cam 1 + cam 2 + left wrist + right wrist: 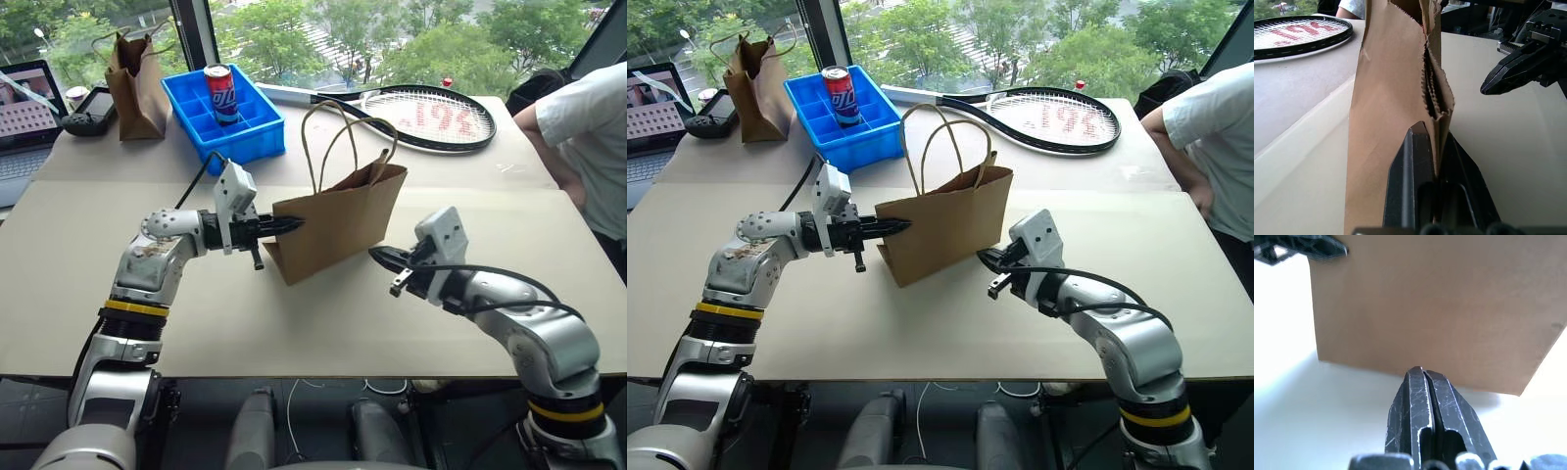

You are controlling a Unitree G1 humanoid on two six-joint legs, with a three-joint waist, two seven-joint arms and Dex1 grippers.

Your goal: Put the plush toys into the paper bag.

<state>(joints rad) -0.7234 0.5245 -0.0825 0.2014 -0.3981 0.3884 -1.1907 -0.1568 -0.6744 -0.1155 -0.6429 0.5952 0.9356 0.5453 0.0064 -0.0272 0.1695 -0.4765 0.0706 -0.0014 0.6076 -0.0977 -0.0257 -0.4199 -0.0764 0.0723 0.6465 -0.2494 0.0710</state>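
Note:
The paper bag [343,230] stands upright in the middle of the table, its twine handles looped above its mouth. My left gripper [292,224] reaches in level from the left and is shut on the bag's folded side edge [1432,105] near the top. To the right of the bag, a short way off its lower corner, my right gripper [377,257] is shut with nothing in it, its tip pointing at the bag's side [1440,303]. The plush toys are out of view.
At the back left stands a narrower, darker paper bag [137,83], beside a blue tray [250,137] holding a soda can [220,93]. A tennis racket [431,116] lies at the back. A laptop [24,108] sits far left. A person's arm [583,127] is at the right edge.

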